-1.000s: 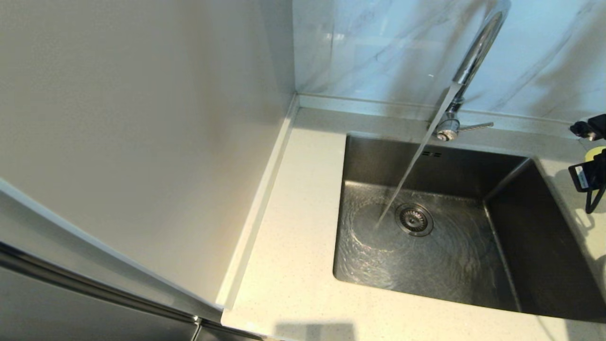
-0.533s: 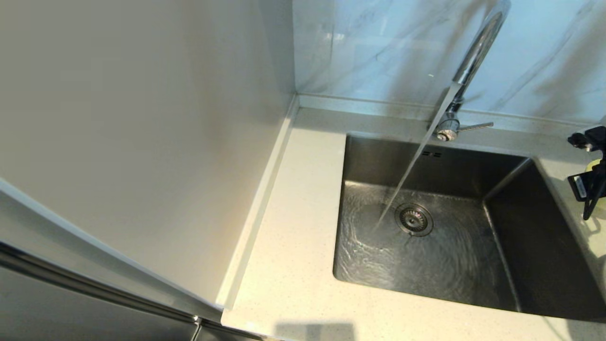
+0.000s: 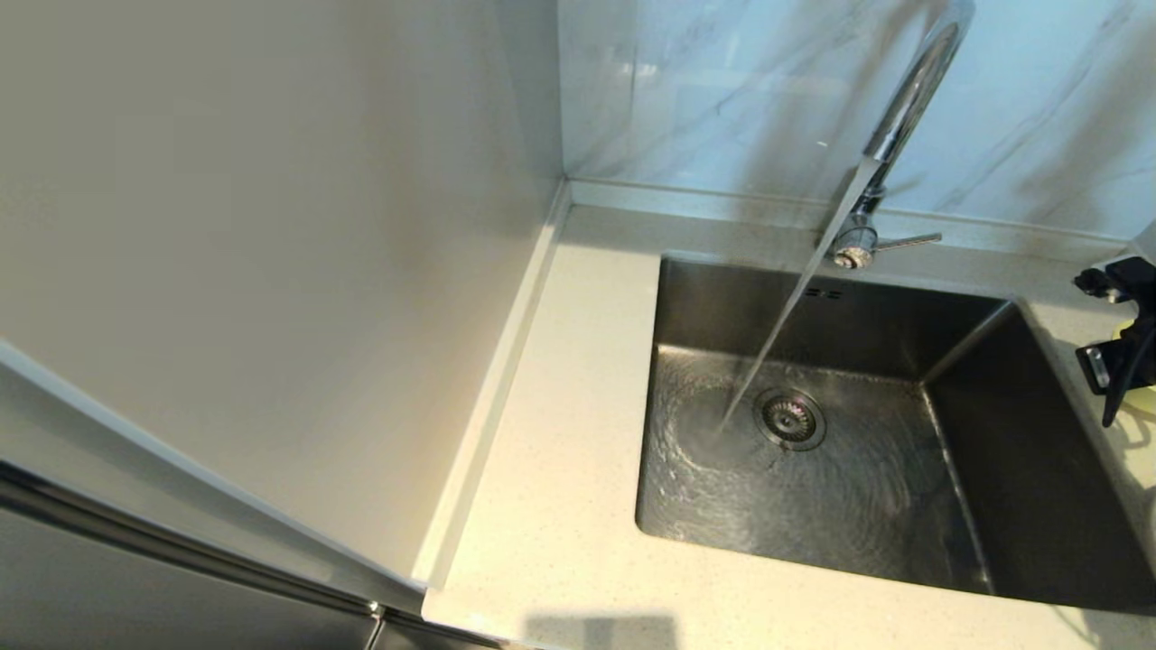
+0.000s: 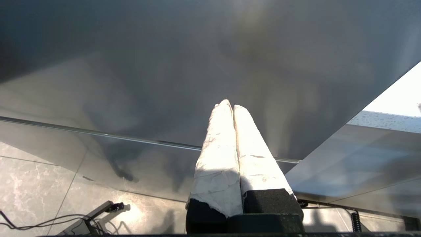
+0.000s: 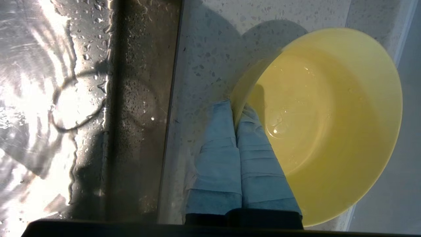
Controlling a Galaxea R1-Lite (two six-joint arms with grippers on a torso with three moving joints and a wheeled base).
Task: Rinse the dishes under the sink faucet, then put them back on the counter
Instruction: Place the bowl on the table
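My right gripper (image 5: 235, 107) is shut on the pale-yellow bowl (image 5: 329, 115), one blue-taped finger inside the rim and one outside. The bowl is down on the speckled counter (image 5: 204, 49) just right of the sink (image 5: 138, 98) and has a little water in its bottom. In the head view that gripper (image 3: 1120, 348) shows at the far right edge with a sliver of the bowl (image 3: 1125, 328). The faucet (image 3: 908, 99) pours a stream into the sink (image 3: 686, 298) beside the drain (image 3: 790, 418). The plate and the chopstick are out of view.
My left gripper (image 4: 229, 105) is parked low, shut on nothing, facing a grey cabinet front. The counter (image 3: 569, 433) runs left of the sink to a cream side panel (image 3: 271, 271). The faucet lever (image 3: 908, 241) points right. A marble wall stands behind.
My right gripper has drifted slightly nearer to me and toward the sink with the bowl in it. Water keeps running.
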